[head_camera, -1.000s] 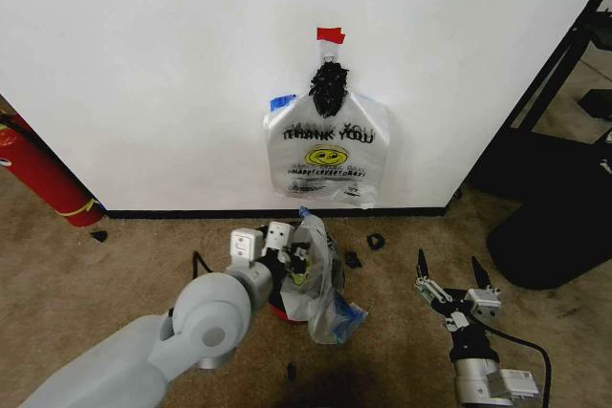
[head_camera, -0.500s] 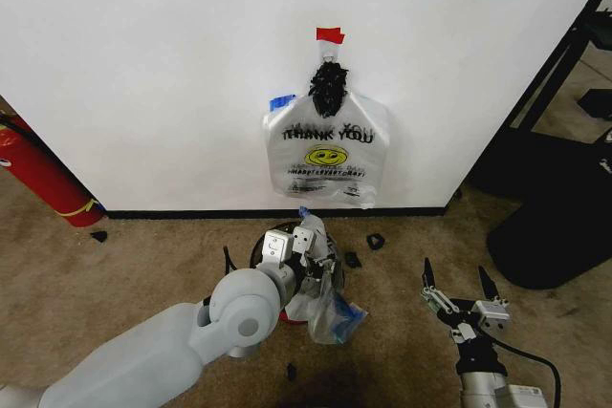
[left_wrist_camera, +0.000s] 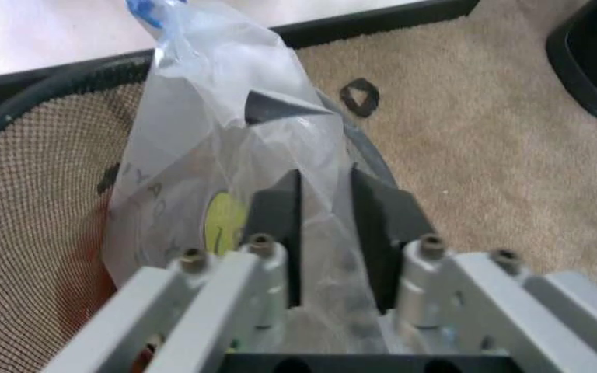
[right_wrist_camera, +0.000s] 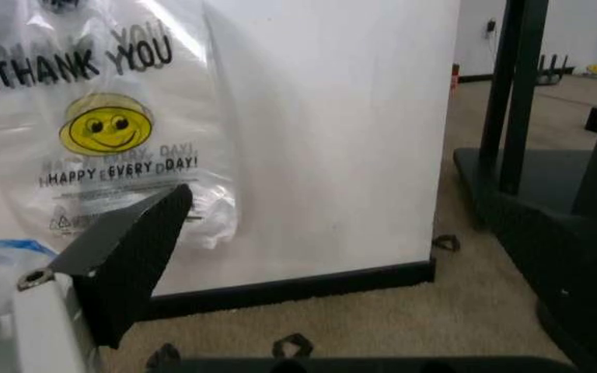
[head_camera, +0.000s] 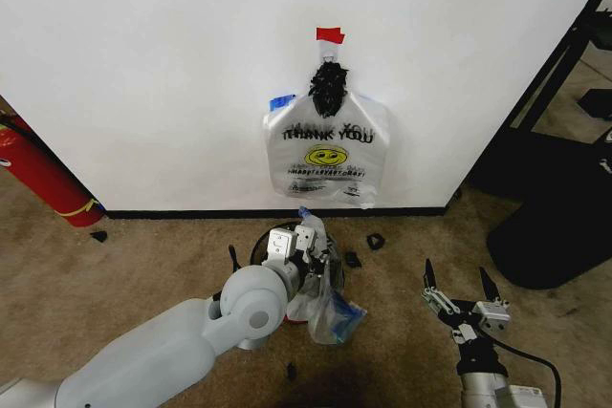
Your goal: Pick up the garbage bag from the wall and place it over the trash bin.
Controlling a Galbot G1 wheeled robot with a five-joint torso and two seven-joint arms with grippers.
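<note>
Draping over the rim of the small round black wire-mesh trash bin (head_camera: 274, 253), the thin crinkly see-through garbage bag (head_camera: 322, 286) with blue patches and a yellow print sits at the head view's 6 o'clock, just off the wall (head_camera: 143, 64). Left gripper (head_camera: 293, 246) over the bin mouth; in the left wrist view its two dark fingers (left_wrist_camera: 276, 216) stand close together with a fold of the bag film (left_wrist_camera: 239, 148) between them, not yet pinched. Bag's lower half spills down the bin's outer side toward 5 o'clock onto the tan carpet (head_camera: 143, 265).

Hard to make out: bin's red base almost wholly hidden behind the grey left arm and the bag; only part of the mesh wall (left_wrist_camera: 29, 194) is clear, in the left wrist view. Bag lettering is blurred through the plastic.

Right gripper (head_camera: 461, 298) idle at 4 o'clock, well above the carpet, its prongs spread wide with nothing between them, well apart from the bin.

Around: see-through white "THANK YOU" smiley bag (head_camera: 325, 155) hangs on the wall at 12 o'clock under a black knot and a small red tape piece (head_camera: 330, 35). Black baseboard (head_camera: 191, 212) runs behind the bin. Red fire extinguisher (head_camera: 38, 174) at 9 o'clock, cut off by the frame edge. Black stand base (head_camera: 555, 236) at 3 o'clock. Small black scraps (head_camera: 375, 242) lie on the carpet near the bin.
</note>
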